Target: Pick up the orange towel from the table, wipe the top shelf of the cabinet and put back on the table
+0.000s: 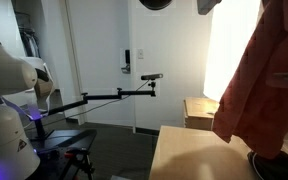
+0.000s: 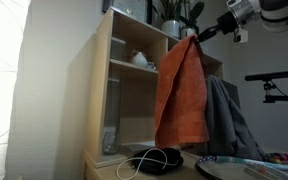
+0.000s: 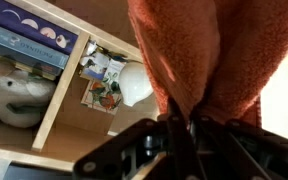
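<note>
The orange towel hangs long and loose from my gripper, which is shut on its upper edge. It hangs in the air next to the top of the wooden cabinet, near the top shelf. In an exterior view the towel fills the right side above the wooden table. In the wrist view the towel bunches between my shut fingers, with the cabinet shelves behind it.
A potted plant stands on the cabinet top beside my gripper. A white item sits on a middle shelf. A grey cloth, white cable and tennis racket lie on the table. The wrist view shows books and a white stuffed toy.
</note>
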Available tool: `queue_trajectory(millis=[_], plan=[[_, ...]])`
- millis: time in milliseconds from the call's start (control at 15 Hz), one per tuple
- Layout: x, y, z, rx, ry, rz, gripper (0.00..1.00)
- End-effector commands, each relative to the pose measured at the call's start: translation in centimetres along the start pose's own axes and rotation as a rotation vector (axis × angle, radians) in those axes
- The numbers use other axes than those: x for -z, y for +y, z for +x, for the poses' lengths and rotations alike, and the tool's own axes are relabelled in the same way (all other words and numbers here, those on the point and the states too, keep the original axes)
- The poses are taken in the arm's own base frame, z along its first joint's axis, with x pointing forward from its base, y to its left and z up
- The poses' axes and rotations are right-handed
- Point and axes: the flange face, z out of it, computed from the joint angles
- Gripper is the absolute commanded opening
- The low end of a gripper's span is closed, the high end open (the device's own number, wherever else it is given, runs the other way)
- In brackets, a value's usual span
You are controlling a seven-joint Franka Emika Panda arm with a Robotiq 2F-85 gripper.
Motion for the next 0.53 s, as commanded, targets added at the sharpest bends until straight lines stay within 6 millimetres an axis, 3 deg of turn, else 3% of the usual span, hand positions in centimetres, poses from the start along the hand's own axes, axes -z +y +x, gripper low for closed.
queue_trajectory(millis=[0, 467], plan=[[-0.6, 1.1, 0.7, 0.017, -0.028, 0.008, 0.02], [-2.7, 2.8, -0.2, 0.048, -0.093, 0.007, 0.02]])
